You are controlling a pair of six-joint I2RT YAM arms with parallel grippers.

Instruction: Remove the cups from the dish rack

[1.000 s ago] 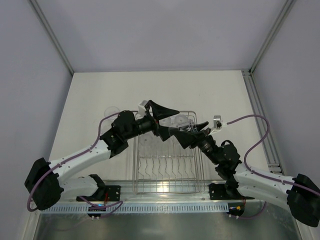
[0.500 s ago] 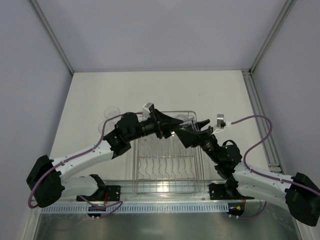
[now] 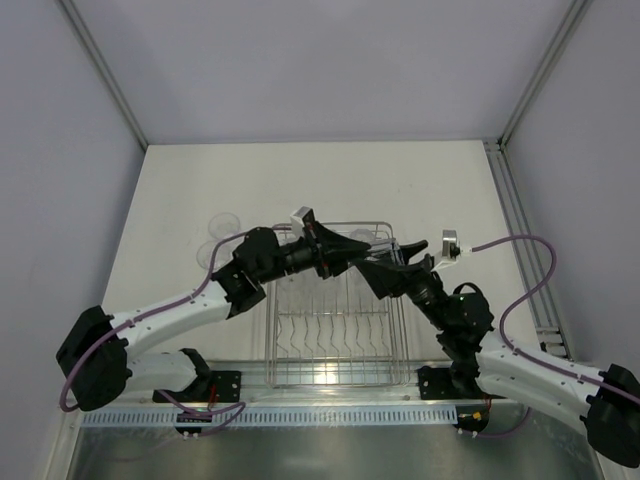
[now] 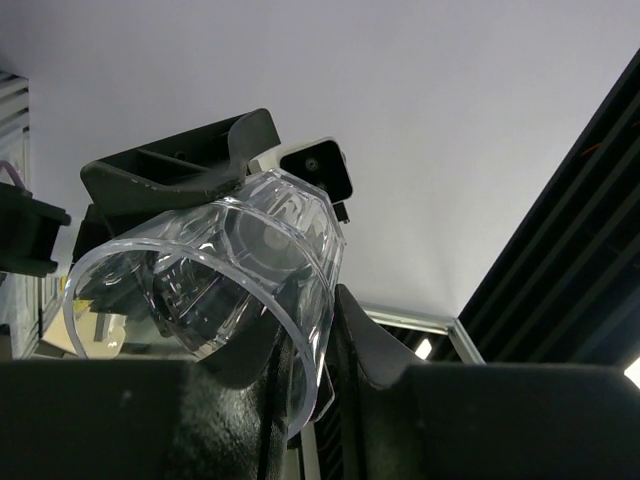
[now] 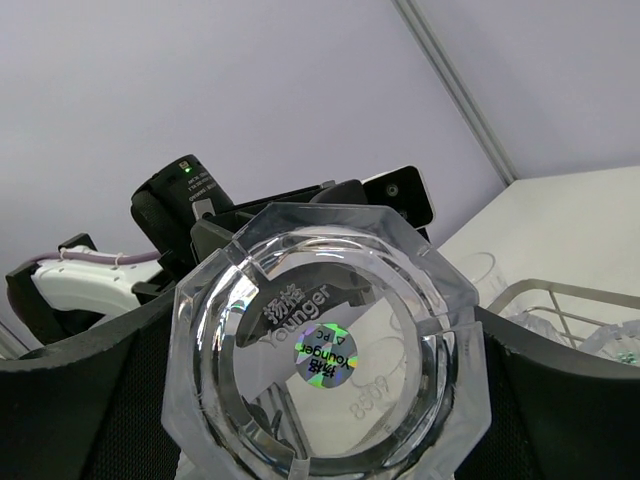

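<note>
You are mid-handover; one small clear round plastic cup [image 4: 200,270] hangs on its side in the air between the two arms, above the large silver wire dish rack [image 3: 340,330], which lies directly below both end effectors. The right end effector [image 5: 325,350] grips the cup at its thick faceted base, one finger on each side; the left end effector [image 4: 308,335] is closed on the thin wall at the open rim, with one finger inside the mouth and one outside, as far as the left wrist view shows. Both hold the same cup, so I judge the step in hand to be passing it from right to left.

The next move calls for the right end effector to let go first, and only once the left pinch is firm; a thin, slick wall held at one edge can pivot or slip, so open the right fingers slowly and watch for the cup sagging. Then back the right end effector away along the cup's axis so no finger catches the base; carry the cup out to the left of the left end effector, past the rack's rim, to the pale desk [image 3: 400,180]. Faint clear round shapes [image 3: 221,222] that look like unloaded cups stand there. More cups [image 5: 620,345] show in the rack just below and left of the right end effector; the unloading is not finished.
</note>
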